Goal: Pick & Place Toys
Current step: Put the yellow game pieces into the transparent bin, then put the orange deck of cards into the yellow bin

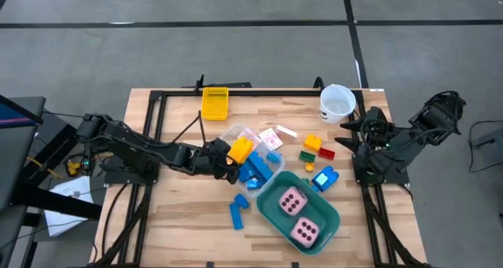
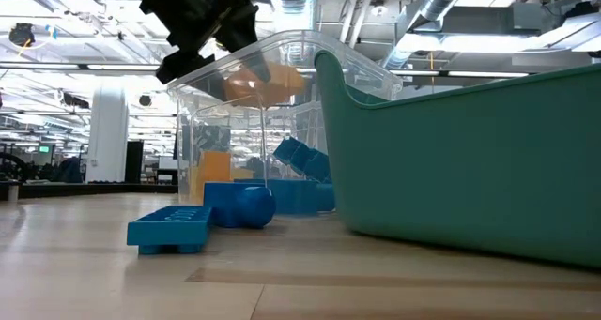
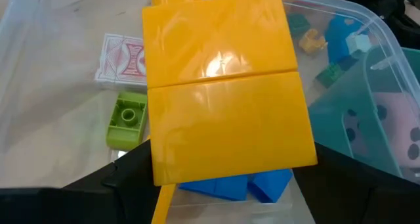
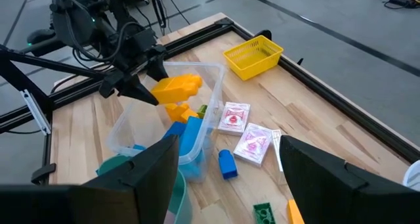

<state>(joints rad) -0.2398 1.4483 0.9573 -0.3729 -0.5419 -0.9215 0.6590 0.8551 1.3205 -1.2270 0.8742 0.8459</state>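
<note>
Teal tub: the teal plastic tub [image 1: 326,221] sits at lower centre of the high view, holding two pink dark-dotted dice [image 1: 292,201]; it appears to serve as a collection point.
Loose bricks: blue plastic bricks [image 1: 238,211] lie on the wooden table [image 1: 181,213] just left of the tub, not yet collected.
Left gripper: the left gripper [image 1: 228,159], at centre of the high view, is clamped on a large yellow plastic brick [image 1: 240,148], fingers spread wide across it.
Reason for hold: the brick hangs above the clear plastic bin [image 1: 236,134], judged ready for release into it.
Clear bin contents: blue bricks and a green one.
Cards: pink-white cards [image 1: 271,137] lie beside the bin.
Right gripper: the right gripper [image 1: 346,126] waits at right near the white cup [image 1: 336,103], fingers parted, holding nothing.
</note>
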